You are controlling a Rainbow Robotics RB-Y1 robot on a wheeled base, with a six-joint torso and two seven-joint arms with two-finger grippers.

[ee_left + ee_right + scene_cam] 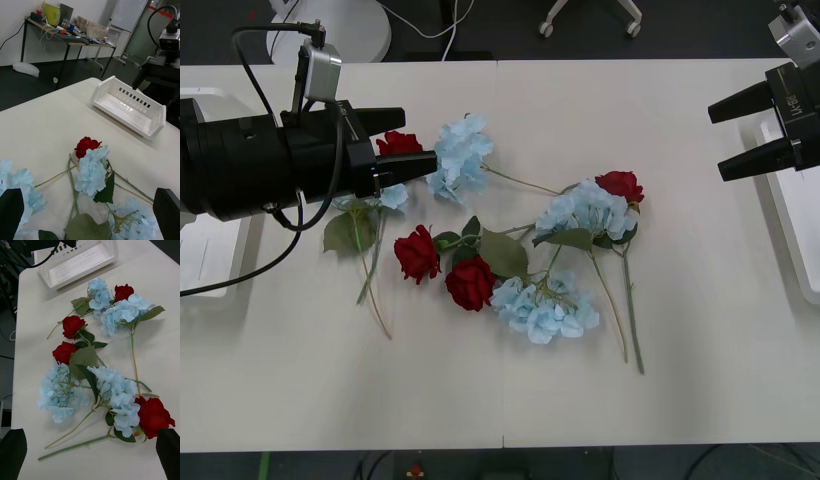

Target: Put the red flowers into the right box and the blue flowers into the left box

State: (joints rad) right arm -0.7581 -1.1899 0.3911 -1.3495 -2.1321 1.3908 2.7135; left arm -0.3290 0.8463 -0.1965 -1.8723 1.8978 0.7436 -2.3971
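Red flowers point(417, 252) and blue flowers point(545, 305) lie mixed in the middle of the table. One rose point(470, 282) lies beside the first, another point(620, 185) sits by a blue cluster point(585, 210). My left gripper point(418, 140) is open above a rose point(398, 143) and a blue cluster point(462, 150); its wrist view shows a rose point(87, 145) beside a blue cluster point(92, 172). The right gripper point(715, 143) is open at the far right, above the right box point(795, 220). My left arm partly hides the left box point(210, 260).
The right wrist view looks across the flowers point(112, 390) to the left box point(78, 262) at the table's end. The left wrist view shows the right box point(127, 108) past the flowers. Bare table lies in front of the flowers. Office furniture stands beyond the table.
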